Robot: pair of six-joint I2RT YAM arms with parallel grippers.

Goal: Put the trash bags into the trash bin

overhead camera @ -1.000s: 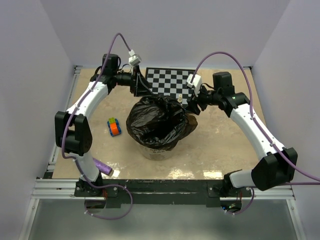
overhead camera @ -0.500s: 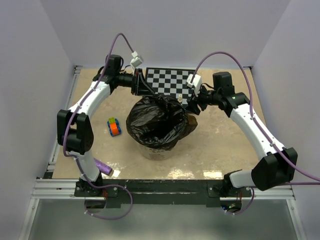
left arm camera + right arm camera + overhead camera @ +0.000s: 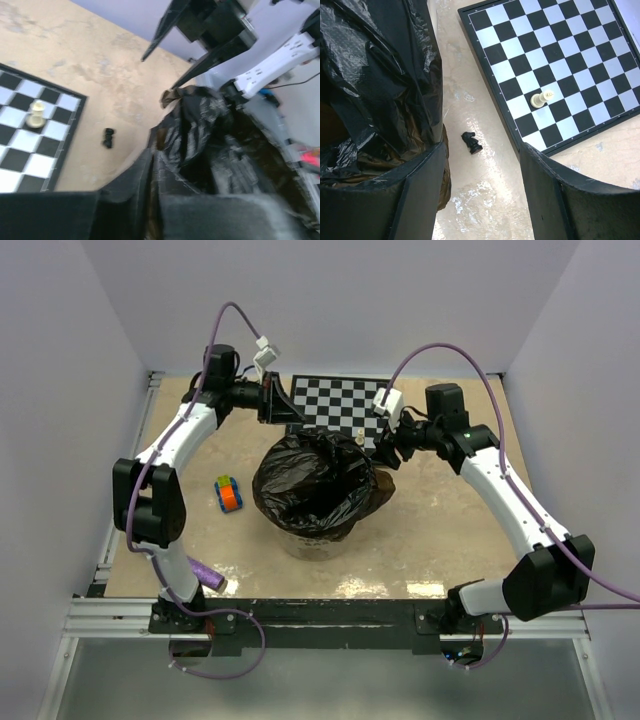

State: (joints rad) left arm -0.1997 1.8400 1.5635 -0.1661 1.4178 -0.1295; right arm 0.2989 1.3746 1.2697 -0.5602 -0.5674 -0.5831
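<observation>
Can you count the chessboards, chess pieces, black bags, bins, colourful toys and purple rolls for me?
Chessboard: 1
Chess pieces: 2, a white one on the board and a black one beside it
Trash bag: 1
Trash bin: 1
Colourful toy: 1
Purple roll: 1
Total: 7

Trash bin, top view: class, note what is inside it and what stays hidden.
A black trash bag lines the trash bin and drapes over its rim; only a strip of wall shows below. The bag's dark hollow hides any contents.
</observation>
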